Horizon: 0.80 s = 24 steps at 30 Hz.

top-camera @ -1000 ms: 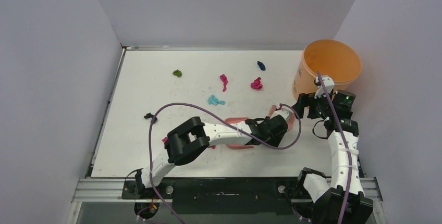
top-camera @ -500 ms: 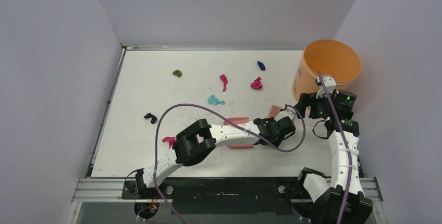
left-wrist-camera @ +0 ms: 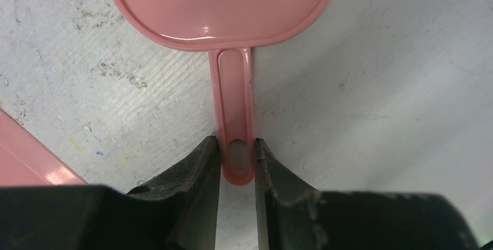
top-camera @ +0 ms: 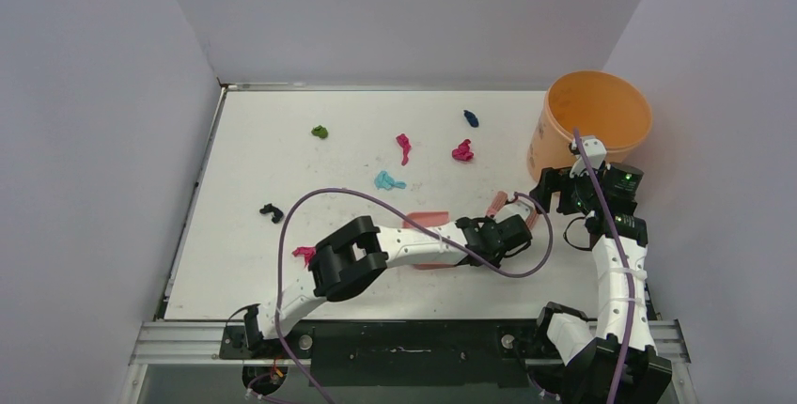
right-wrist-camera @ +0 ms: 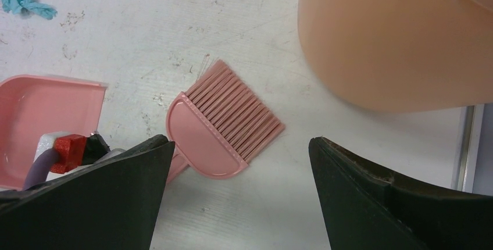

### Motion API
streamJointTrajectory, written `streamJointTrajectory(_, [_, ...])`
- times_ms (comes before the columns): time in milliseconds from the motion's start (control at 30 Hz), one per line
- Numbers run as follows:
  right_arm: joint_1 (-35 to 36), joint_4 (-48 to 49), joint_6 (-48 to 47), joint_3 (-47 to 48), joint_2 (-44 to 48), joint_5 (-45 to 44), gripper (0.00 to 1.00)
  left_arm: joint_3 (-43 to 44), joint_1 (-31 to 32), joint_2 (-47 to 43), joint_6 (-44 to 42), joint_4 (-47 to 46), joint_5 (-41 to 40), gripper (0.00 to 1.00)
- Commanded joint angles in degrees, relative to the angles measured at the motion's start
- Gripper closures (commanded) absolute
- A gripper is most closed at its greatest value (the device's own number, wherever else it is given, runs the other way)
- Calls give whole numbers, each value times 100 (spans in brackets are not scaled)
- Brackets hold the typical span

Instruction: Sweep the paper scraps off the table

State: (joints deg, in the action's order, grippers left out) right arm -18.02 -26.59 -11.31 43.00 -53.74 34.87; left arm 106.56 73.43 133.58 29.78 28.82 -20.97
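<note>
Left arm stretched further toward 3 o'clock since earlier frame. Left gripper (left-wrist-camera: pixel 235 140) narrowed, pads now pinching handle tip of hand brush (left-wrist-camera: pixel 221 6). Right gripper (right-wrist-camera: pixel 241 140) gaping wide, empty, above brush. Paper scraps (top-camera: pixel 403 147): small crumpled wads, magenta, cyan, green, dark blue. Scattered on white scuffed table (top-camera: pixel 254 169), mostly 12 o'clock of dustpan (top-camera: pixel 423 219); one magenta at 9 o'clock.

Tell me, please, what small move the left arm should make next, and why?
Probably move the brush with the left gripper: its jaws grip the handle's end, the brush lies flat on the table, and paper scraps lie unswept.
</note>
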Motion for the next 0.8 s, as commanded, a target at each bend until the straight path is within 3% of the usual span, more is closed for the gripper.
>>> streamJointTrajectory(0, [9, 238, -1, 28, 41, 139, 10, -595, 6, -400, -70, -76, 220, 100])
streamJointTrajectory(267, [18, 174, -197, 19, -45, 625, 9, -1429, -107, -1455, -286, -96, 203, 100])
streamJointTrajectory(467, [101, 46, -893, 51, -364, 837, 8, -1860, -227, -2229, -395, -9, 546, 100])
streamJointTrajectory(567, [209, -721, -1948, 394, -564, 1305, 2, -2043, -332, -2508, -311, 3, 865, 100])
streamJointTrajectory(767, [168, -2664, -5280, 700, 4, 1829, 6, -2589, -527, -2977, -105, -313, 1344, 100])
